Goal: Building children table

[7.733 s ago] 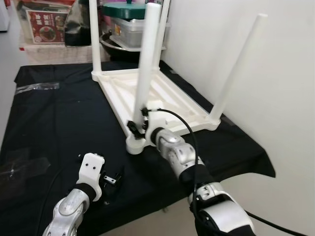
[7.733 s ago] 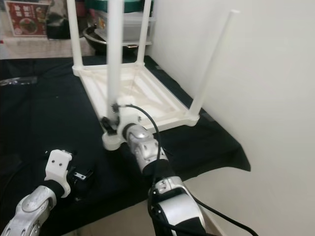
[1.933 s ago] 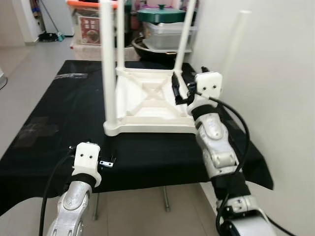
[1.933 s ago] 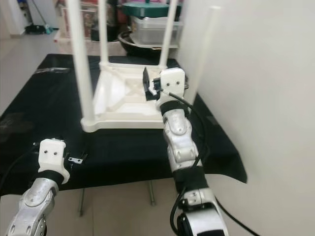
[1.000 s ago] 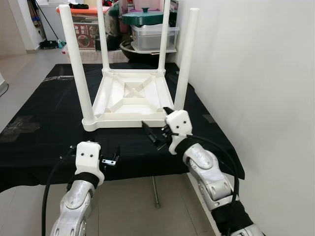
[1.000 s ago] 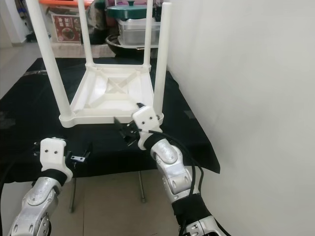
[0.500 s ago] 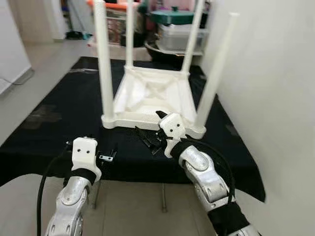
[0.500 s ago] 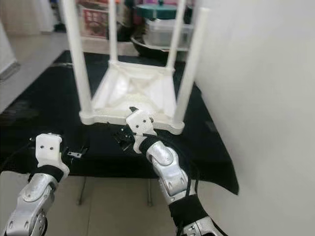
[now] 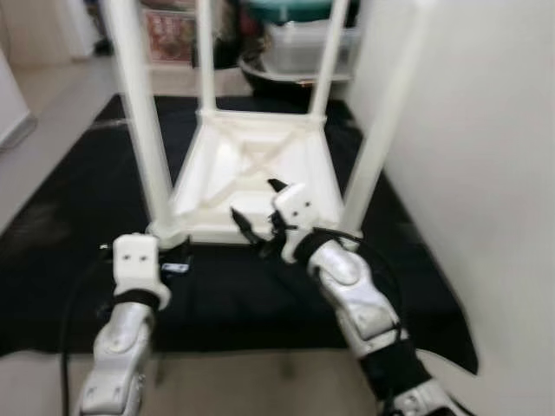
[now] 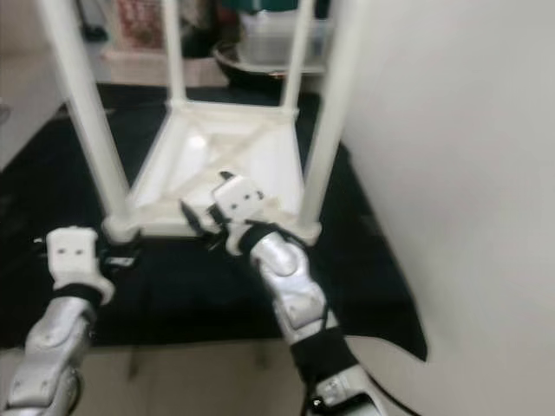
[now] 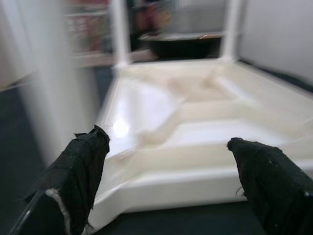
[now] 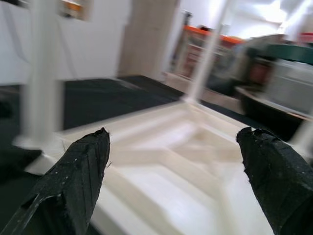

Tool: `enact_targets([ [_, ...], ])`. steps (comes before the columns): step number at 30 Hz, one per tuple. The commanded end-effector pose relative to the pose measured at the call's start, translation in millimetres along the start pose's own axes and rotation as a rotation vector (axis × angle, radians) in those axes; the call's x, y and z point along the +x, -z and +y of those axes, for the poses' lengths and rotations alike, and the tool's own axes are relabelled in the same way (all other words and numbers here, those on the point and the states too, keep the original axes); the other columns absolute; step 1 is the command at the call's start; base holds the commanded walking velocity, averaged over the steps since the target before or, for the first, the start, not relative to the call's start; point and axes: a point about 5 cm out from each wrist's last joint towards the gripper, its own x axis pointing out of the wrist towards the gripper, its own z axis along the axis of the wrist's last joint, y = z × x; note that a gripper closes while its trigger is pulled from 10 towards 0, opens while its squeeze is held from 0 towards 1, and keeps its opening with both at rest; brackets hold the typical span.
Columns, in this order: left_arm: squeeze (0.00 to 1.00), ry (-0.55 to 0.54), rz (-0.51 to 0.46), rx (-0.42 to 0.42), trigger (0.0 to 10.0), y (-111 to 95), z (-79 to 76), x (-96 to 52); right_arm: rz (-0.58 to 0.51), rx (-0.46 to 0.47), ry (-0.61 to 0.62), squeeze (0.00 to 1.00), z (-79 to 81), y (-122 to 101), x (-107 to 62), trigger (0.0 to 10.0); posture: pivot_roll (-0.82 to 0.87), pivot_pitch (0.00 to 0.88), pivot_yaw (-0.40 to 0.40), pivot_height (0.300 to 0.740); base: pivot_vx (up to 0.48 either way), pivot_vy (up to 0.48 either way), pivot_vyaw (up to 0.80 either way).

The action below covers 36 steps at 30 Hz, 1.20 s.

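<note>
A white children's table [image 9: 251, 160] lies upside down on a black cloth [image 9: 69, 208], with its legs pointing up. The front left leg [image 9: 139, 113] and the front right leg [image 9: 381, 130] stand at its near corners. My left gripper [image 9: 178, 254] hangs open just in front of the front left corner; the left wrist view has the near rim [image 11: 195, 181] between its fingers [image 11: 83, 161]. My right gripper [image 9: 253, 221] is open over the middle of the near rim, and the ribbed underside [image 12: 186, 147] lies ahead of its fingers [image 12: 83, 166]. Neither holds anything.
A white wall [image 9: 486, 130] runs close along the right side of the table. Storage boxes and a pot [image 9: 303, 39] stand behind the far end. Bare floor [image 9: 35, 95] lies to the left. The cloth's front edge [image 9: 260, 342] is near my arms.
The camera has come closer and the picture is blurred. My right gripper has gone forward from before the table's near rim to over it. The left gripper stays by the front left corner.
</note>
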Motion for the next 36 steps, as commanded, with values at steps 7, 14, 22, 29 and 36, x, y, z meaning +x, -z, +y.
enact_targets([
  [7,0.00,0.021,0.020,0.009,10.0,6,-3.7,-2.9,-0.036,-0.011,0.063,0.00,-8.1,-6,-0.5,10.0,0.12,0.000,-0.081,0.740,0.000,0.000,0.00],
  [14,0.00,0.032,0.024,0.021,10.0,7,-4.6,-2.4,-0.346,-0.229,0.243,0.00,-26.3,-61,-11.3,10.0,0.12,0.000,-0.072,0.740,0.000,0.000,0.00],
  [22,0.00,0.036,0.023,0.026,10.0,7,-5.5,-1.6,-0.504,-0.333,0.491,0.00,-55.2,-97,-19.3,10.0,0.12,0.000,-0.074,0.740,0.000,0.000,0.00],
  [29,0.00,0.032,0.025,0.026,10.0,8,-5.4,-2.6,-0.454,-0.309,0.614,0.00,-75.7,-96,-10.6,10.0,0.14,0.000,-0.087,0.740,0.000,0.000,0.00],
  [36,0.00,0.027,0.025,0.024,10.0,9,-5.6,-3.0,-0.416,-0.209,0.737,0.00,-101.9,-98,-1.9,10.0,0.14,0.000,-0.088,0.740,0.000,0.000,0.00],
])
